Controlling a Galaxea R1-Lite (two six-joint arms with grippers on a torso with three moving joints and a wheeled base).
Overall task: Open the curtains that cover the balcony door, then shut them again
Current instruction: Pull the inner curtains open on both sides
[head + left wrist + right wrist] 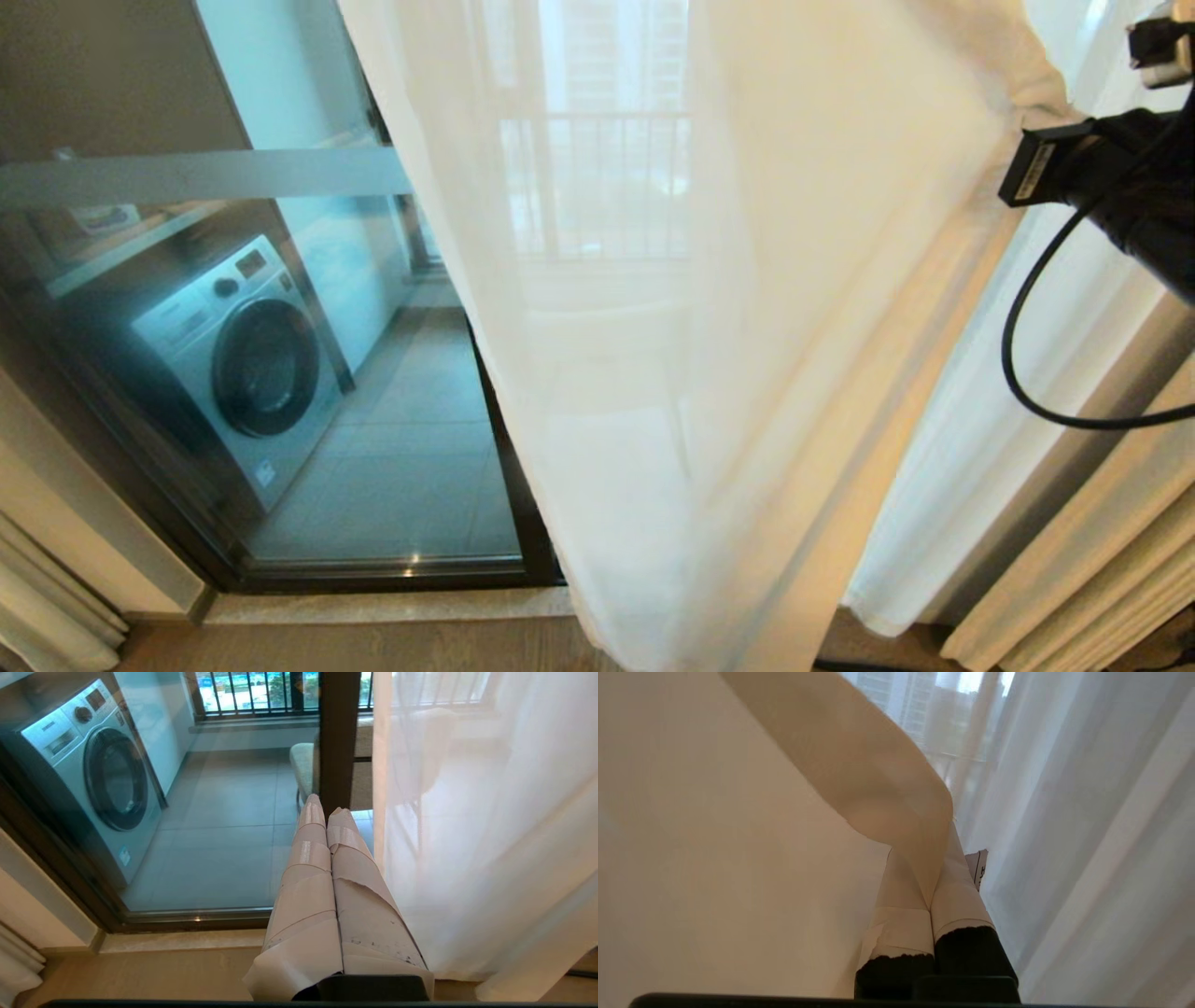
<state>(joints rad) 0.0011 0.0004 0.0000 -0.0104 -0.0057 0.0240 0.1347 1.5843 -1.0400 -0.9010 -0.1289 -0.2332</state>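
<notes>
Pinching a cream curtain (859, 779) fold between clenched right jaws; left gripper (327, 812) clenched empty beside the sheer panel (490, 835).

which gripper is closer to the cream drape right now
Right. The right gripper is shut on a fold of the cream drape; the left gripper hangs shut, apart, facing the balcony door.

A black arm (1111, 182) with a looped black cable (1027, 308) is seen. Fingers (303, 882) are wrapped in pale tape.

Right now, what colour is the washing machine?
Silver-grey, dark round door; the washing machine shows best in left wrist view.
</notes>
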